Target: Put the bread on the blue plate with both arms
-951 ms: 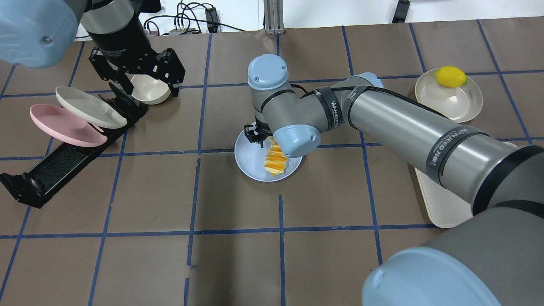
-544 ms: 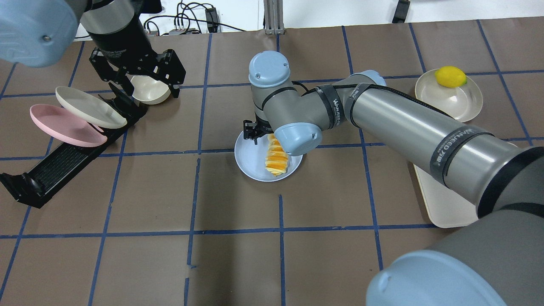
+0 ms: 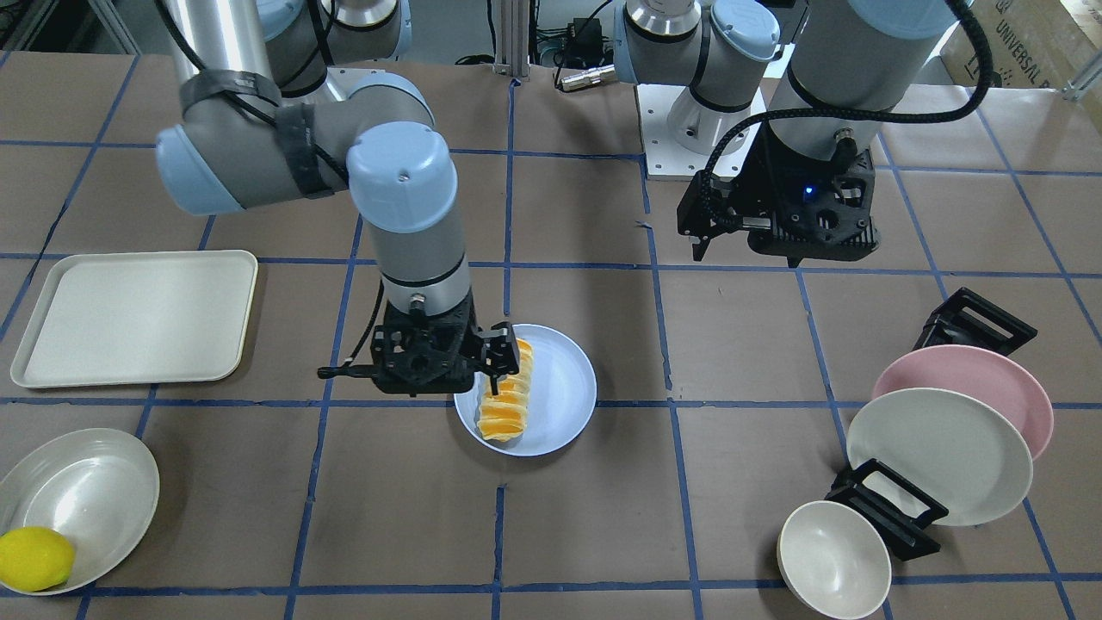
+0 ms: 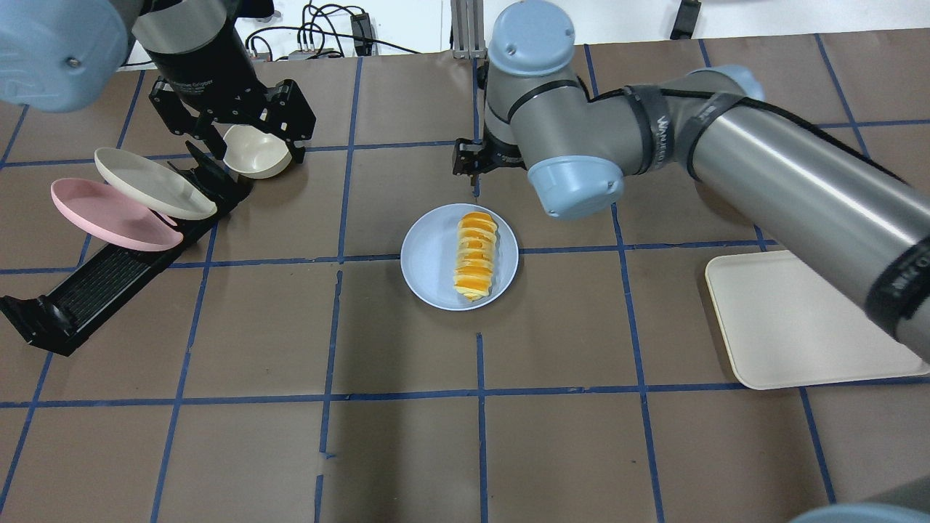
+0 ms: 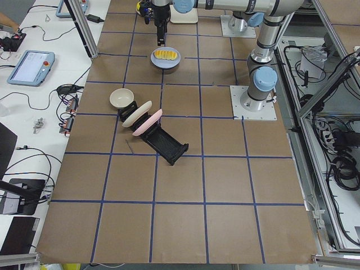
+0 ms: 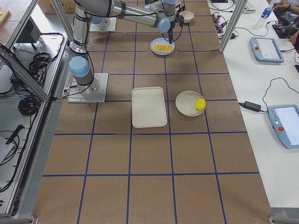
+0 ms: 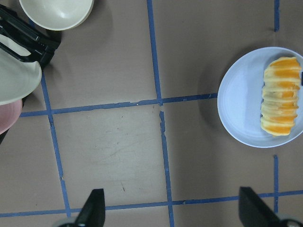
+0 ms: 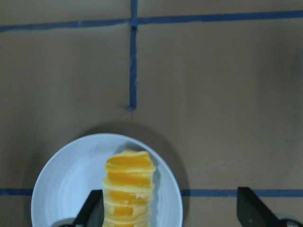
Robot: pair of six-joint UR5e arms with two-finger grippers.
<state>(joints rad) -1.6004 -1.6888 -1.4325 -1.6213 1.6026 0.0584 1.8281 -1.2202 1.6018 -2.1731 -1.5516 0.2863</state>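
Observation:
The bread (image 4: pixel 476 254), ridged orange and cream, lies on the right half of the blue plate (image 4: pixel 429 254) at the table's middle. It also shows in the front view (image 3: pixel 508 392) and in the right wrist view (image 8: pixel 128 187). My right gripper (image 4: pixel 472 163) is open and empty. It hangs above the table just past the plate's far rim, clear of the bread. My left gripper (image 4: pixel 232 120) is open and empty, high over bare table between the dish rack and the plate. Its wrist view shows the plate (image 7: pixel 239 104) and the bread (image 7: pixel 281 97) well off to one side.
A black dish rack (image 4: pixel 109 283) holds a pink plate (image 4: pixel 109 214) and a cream plate (image 4: pixel 149 181) at the left. A cream bowl (image 4: pixel 254 152) stands beside it. A cream tray (image 4: pixel 792 319) lies at the right. A lemon (image 3: pixel 34 558) sits in a cream bowl (image 3: pixel 86 491).
My right gripper has risen off the bread and moved toward the table's far side. The bread stays lying on the blue plate. The left arm has not moved.

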